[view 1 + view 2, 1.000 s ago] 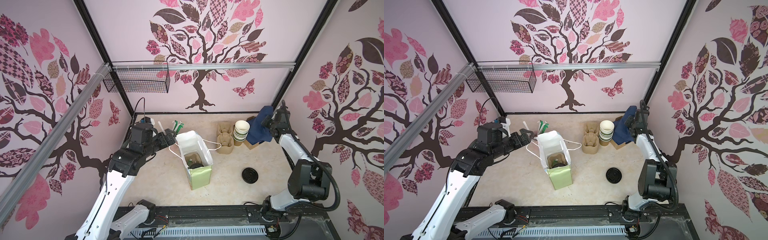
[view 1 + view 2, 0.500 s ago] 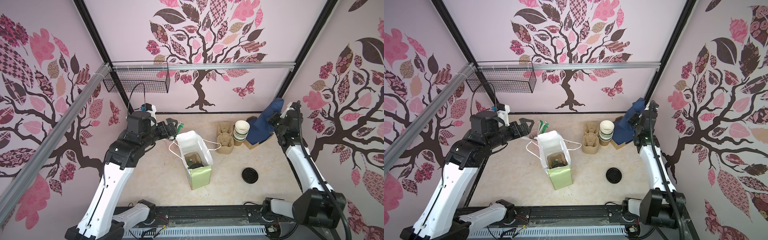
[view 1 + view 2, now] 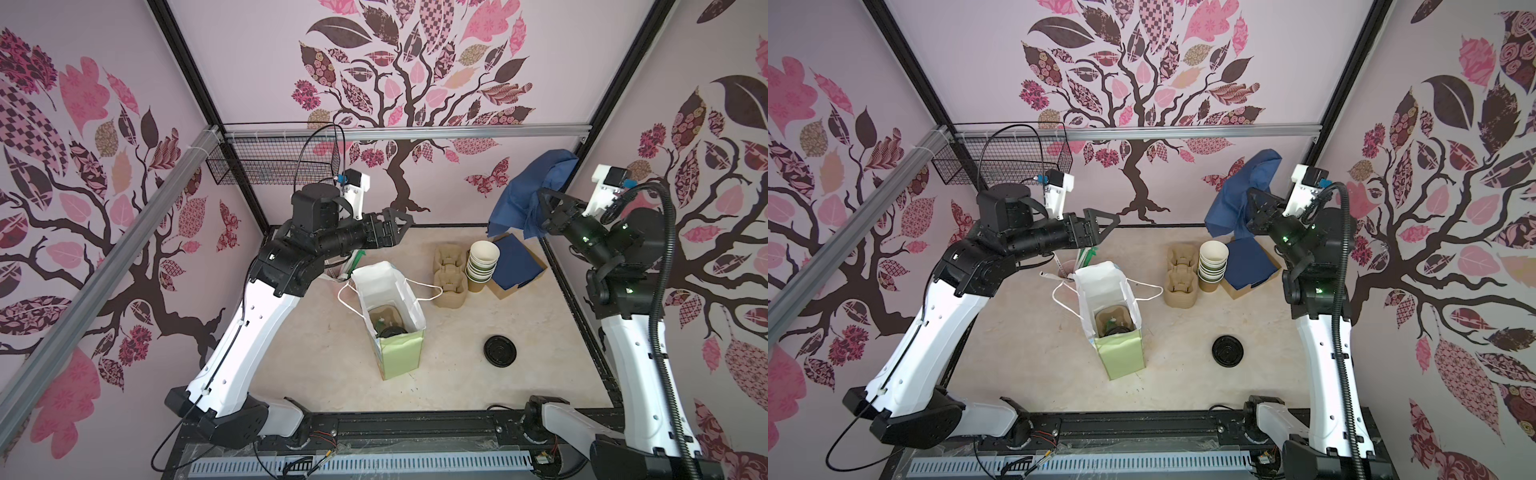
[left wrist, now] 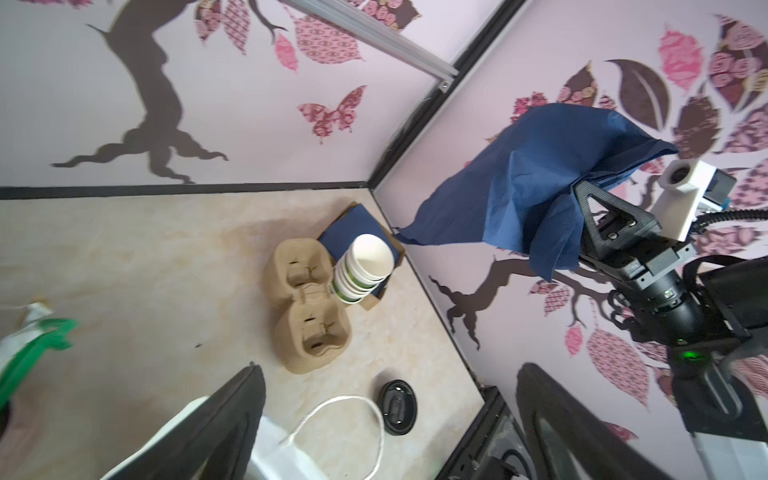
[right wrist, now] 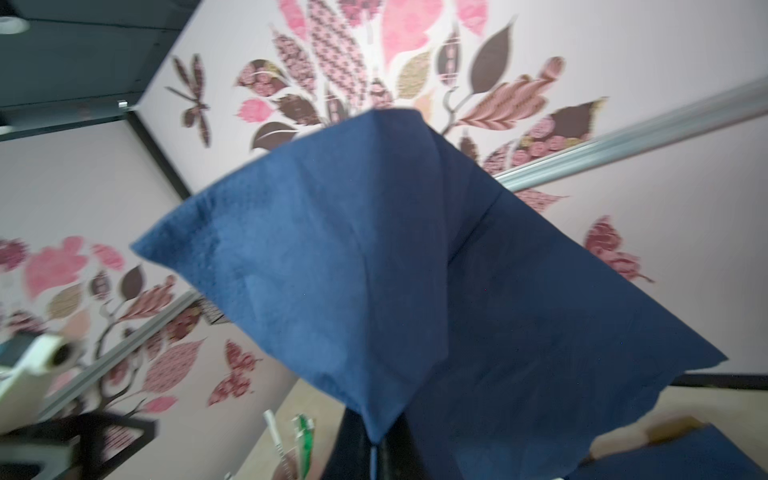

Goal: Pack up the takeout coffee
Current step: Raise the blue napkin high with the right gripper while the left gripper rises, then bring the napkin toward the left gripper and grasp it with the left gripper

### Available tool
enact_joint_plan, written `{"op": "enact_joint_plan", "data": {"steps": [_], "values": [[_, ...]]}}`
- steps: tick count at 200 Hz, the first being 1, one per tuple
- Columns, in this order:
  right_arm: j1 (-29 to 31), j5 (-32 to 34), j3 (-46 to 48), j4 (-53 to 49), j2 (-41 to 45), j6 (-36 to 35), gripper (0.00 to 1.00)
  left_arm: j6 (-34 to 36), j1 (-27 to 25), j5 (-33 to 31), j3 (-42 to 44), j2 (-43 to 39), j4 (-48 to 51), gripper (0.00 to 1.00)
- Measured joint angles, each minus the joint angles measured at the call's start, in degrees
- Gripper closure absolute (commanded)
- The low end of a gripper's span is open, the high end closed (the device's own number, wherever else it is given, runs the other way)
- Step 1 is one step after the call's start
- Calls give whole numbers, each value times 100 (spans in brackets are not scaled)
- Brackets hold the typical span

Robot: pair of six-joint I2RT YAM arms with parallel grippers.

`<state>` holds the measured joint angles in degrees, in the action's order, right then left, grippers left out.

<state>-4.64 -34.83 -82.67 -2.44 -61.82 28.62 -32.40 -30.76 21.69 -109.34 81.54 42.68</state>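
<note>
Closest to you, a black rail (image 3: 415, 426) runs along the near edge of the table (image 3: 324, 374). The table top is pale tan with cloudy marks like stone. A bit further in stands the paper bag (image 3: 401, 357), green outside and white inside, open at the top, with white string handles flopping out to the sides. The takeout coffee (image 3: 391, 331) sits deep down in that bag, and you can see only its black lid and a bit of green. To the right a loose black lid (image 3: 500, 351) lies flat, well apart from the bag. Further back are a brown cup carrier (image 3: 449, 272), a stack of cups (image 3: 482, 259) just beside it, and a box of blue napkins (image 3: 517, 262). Your left pincer (image 3: 399, 228) hangs in the air behind the bag, spread wide with nothing in it. Your right pincer (image 3: 546, 210) is up by the right wall, squeezed tight on a blue napkin (image 3: 523, 195) that flops from it. All around are pale pink walls (image 3: 249, 62) with big brown trees and pink leaves. A silver bar (image 3: 457, 132) crosses the back wall, and a wire basket (image 3: 270, 166) hangs in the far left corner.
</note>
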Motion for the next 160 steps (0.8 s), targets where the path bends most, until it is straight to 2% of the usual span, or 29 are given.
{"op": "enact_joint_plan", "data": {"steps": [22, 51, 83, 113, 145, 160], "values": [[170, -634, -273, 50, 0, 256, 100, -415, -15, 601, -120, 133, -354, 2], [435, -1121, -380, 280, -79, 739, 100, -999, -149, 1239, -122, 225, -852, 2], [940, -1287, -636, 461, -341, 1045, 100, -1473, -367, 1646, -111, 291, -1390, 2], [1576, -1276, -763, 579, -553, 1152, 100, -1705, -479, 1762, -111, 352, -1628, 2], [1934, -1161, -785, 737, -702, 1204, 100, -1875, -481, 1788, -111, 407, -1652, 12], [2026, -1084, -785, 802, -752, 1224, 100, -1888, -481, 1808, -111, 417, -1641, 23]]}}
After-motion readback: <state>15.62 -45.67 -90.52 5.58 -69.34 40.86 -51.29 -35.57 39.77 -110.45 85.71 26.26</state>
